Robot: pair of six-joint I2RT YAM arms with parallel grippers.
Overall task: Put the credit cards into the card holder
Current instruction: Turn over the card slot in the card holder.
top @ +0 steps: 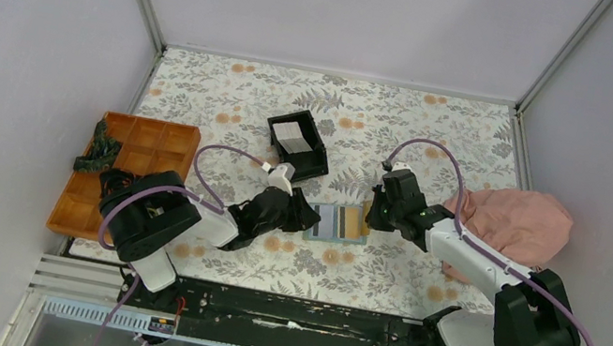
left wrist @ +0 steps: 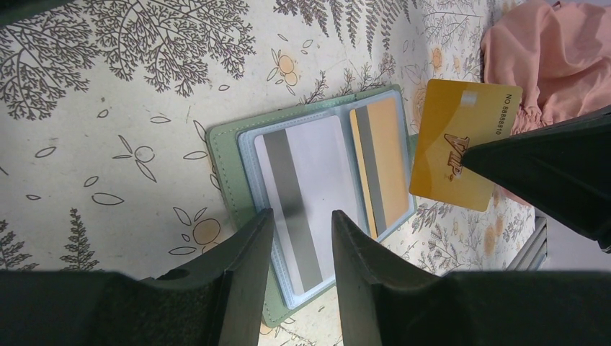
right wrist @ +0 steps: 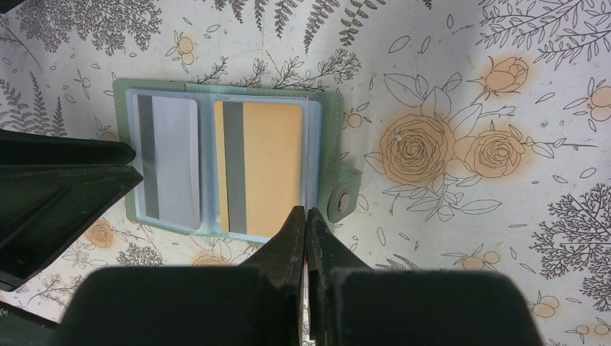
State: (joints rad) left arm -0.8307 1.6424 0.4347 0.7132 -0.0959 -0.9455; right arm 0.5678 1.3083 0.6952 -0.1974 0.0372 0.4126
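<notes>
Right hand (right wrist: 305, 218) clamped on gold card (left wrist: 461, 144); left hand (left wrist: 302, 216) half-open, empty, above wallet (right wrist: 326, 137). Square card edge to wallet before sliding in.

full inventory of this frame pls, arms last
card holder: 1, sage green, open, mid-table
white card: 1, white, grey stripe, in a holder pocket
pocketed gold card: 1, gold, in the other pocket
held gold card: 1, gold, at the holder's edge
black box: 1, black, behind the holder
pale card: 1, grey-white, inside the box
tray: 1, orange-brown, far left
dark item: 1, dark green, in the tray
cloth: 1, pink, right side
left gripper: 1, black, open, over the white card
right gripper: 1, black, shut on held gold card
</notes>
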